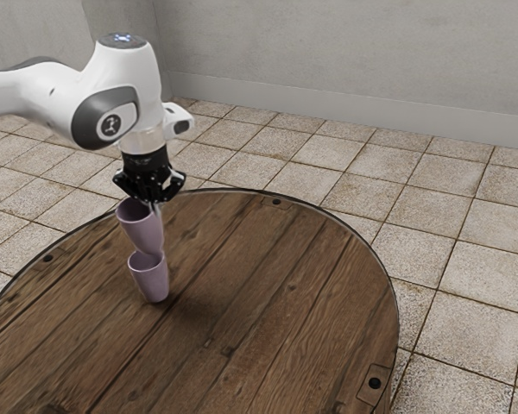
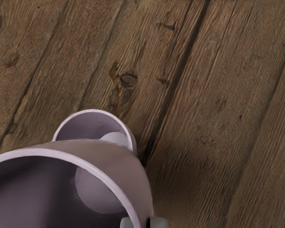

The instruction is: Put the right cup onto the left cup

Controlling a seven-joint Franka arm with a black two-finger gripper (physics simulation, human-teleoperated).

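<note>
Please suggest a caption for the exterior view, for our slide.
The claw grips the raised cup by its rim, while the other cup stands on the round wooden table.

Two grey fingertips (image 2: 157, 223) are gripping the wall of the nearer cup (image 2: 121, 166), one inside the rim, one outside. This cup is showing its pale lip, dark interior and rounded base, and is partly covering the smaller-looking farther cup (image 2: 83, 125), whose lighter base is also showing. Beneath, the wooden table (image 2: 218, 114) is displaying diagonal planks, knots and dark seams
</note>
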